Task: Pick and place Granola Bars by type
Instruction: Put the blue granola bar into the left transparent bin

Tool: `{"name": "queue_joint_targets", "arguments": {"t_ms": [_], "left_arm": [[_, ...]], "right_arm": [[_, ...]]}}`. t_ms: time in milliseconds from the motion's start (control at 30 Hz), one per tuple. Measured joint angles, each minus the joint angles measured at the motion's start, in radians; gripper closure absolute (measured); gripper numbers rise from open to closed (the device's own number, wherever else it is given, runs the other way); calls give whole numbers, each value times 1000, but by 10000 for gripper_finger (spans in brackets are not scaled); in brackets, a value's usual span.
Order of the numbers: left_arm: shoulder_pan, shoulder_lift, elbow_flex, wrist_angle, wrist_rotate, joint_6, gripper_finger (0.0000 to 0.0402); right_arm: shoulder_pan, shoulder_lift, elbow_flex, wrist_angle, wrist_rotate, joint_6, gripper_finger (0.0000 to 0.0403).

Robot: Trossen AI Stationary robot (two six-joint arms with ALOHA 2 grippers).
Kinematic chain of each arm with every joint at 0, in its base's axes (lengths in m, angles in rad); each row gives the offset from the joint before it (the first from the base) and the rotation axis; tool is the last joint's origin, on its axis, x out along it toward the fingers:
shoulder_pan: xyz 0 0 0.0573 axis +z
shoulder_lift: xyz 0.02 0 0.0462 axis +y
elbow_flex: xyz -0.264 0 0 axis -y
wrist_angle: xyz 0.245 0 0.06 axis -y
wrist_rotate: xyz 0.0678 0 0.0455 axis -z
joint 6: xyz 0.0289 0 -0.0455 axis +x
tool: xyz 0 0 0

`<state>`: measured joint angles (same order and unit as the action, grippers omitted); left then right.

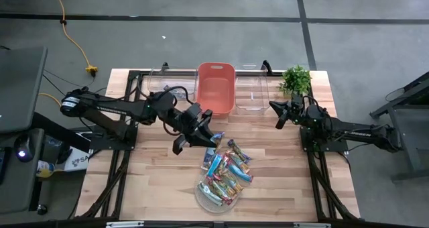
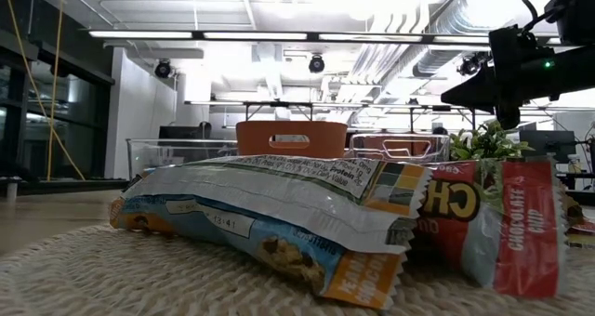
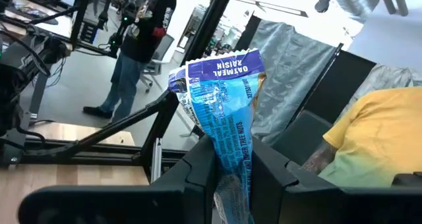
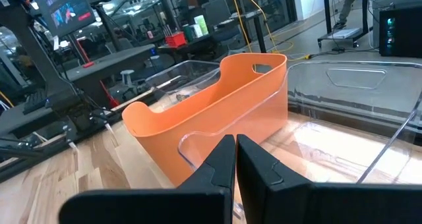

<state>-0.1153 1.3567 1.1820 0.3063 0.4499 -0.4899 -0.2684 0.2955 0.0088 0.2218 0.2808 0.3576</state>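
My left gripper (image 1: 206, 135) hangs above the table's middle, shut on a blue "Oatmeal Raisin" granola bar (image 3: 224, 99). Just toward the near edge from it, several granola bars (image 1: 226, 171) in blue, red and tan wrappers lie heaped on a round mat (image 1: 203, 196). In the low view a pale blue bar (image 2: 270, 209) and a red "Chocolate Chip" bar (image 2: 507, 228) lie on the mat's coiled surface. My right gripper (image 4: 236, 161) waits shut at the far right (image 1: 279, 114), facing the bins with nothing between its fingers. My left gripper pinches the blue bar's side edges (image 3: 232, 159) between its two fingers (image 3: 198, 174). The bar stands up across the fingers, and its crimped end (image 3: 221, 64) sticks up well above them. The fingers point roughly level toward the table's near right corner. The bar is lifted clear of the table.
An orange bin (image 1: 216, 87) stands at the far middle, between a clear bin (image 1: 252, 94) on its right and another clear bin (image 1: 163, 80) on its left. A small green plant (image 1: 295, 78) sits at the far right corner. People show in the room beyond the table.
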Motion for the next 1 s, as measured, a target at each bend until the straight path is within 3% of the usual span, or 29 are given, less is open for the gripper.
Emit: {"name": "queue_joint_targets", "arguments": {"t_ms": [167,400,633,767,1000], "left_arm": [[15,0,0,39,-32,20,340],[105,0,0,228,-57,39,340],[206,-14,0,233,-265,79,340],[253,-45,0,117,-512,127,340],[302,-122,0,-246,-1164,176,340]], "right_arm": [[0,0,0,0,0,0,402],[0,0,0,0,0,0,402],[0,0,0,0,0,0,402],[0,0,0,0,0,0,402],[0,0,0,0,0,0,402]]}}
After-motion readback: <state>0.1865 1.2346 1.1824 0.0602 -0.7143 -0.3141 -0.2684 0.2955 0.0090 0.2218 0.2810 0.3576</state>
